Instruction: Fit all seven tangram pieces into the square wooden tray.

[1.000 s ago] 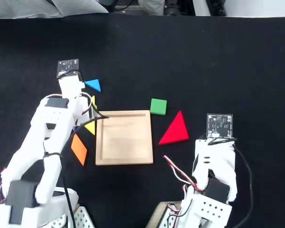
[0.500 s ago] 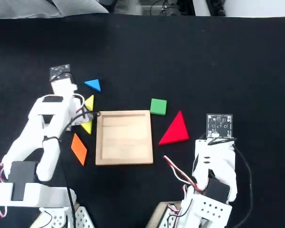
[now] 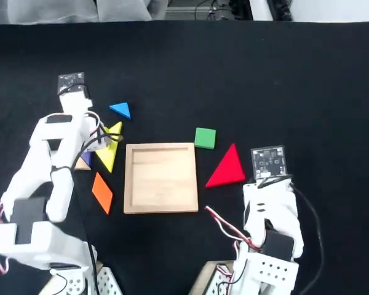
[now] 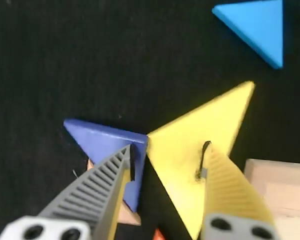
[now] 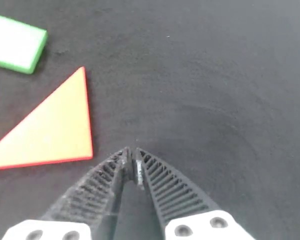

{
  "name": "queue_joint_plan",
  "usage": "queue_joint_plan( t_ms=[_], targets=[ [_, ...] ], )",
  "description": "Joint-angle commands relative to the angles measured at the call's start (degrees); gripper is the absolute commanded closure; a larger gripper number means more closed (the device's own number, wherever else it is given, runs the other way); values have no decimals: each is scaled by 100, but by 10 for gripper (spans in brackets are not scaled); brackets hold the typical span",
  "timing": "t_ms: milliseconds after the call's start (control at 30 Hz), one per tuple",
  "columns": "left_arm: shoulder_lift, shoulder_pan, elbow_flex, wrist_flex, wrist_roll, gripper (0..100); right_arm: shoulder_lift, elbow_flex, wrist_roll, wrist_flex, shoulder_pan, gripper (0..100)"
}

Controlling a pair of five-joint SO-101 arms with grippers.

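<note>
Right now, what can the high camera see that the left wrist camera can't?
The high view adds the green square, the red triangle and the whole right arm. The left wrist view adds the open left claw up close, one finger over the dark blue triangle, one over the yellow triangle. Both share the light blue triangle, the yellow triangle and the wooden tray.

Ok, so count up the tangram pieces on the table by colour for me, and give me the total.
Light blue triangle: 1
Dark blue triangle: 1
Yellow triangle: 1
Green square: 1
Red triangle: 1
Orange parallelogram: 1
Pale tan piece, partly under the dark blue one: 1
Total: 7, all lying outside the wooden tray.
</note>
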Motion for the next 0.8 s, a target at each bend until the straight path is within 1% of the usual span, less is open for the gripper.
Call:
queue_joint_plan(
  t_ms=[0, 100, 200, 267, 367, 467, 533, 600, 633, 767],
  targets=[
    [404, -101, -611, 9, -220, 768, -409, -22, 88, 26, -185, 986],
    [229, -48, -769, 501, -220, 770, -409, -22, 88, 26, -185, 986],
    [-237, 251, -743, 774, -220, 772, -409, -22, 88, 26, -193, 986],
    [-457, 488, -585, 703, -220, 768, -409, -22, 88, 26, -193, 986],
    [-519, 664, -338, 229, -220, 768, -409, -22, 88, 26, -193, 986],
    [-510, 488, -365, 193, -440, 744, -409, -22, 88, 26, -176, 986],
    [-466, 338, -558, 607, -686, 719, -409, -22, 88, 35, -176, 986],
    [-369, 295, -831, 1169, -835, 716, -409, -22, 88, 35, -185, 986],
    [-273, 295, -927, 1327, -897, 715, -409, -22, 88, 35, -193, 986],
    [316, 251, -1191, 1301, -949, 716, -409, -22, 88, 35, -193, 986]
  ],
)
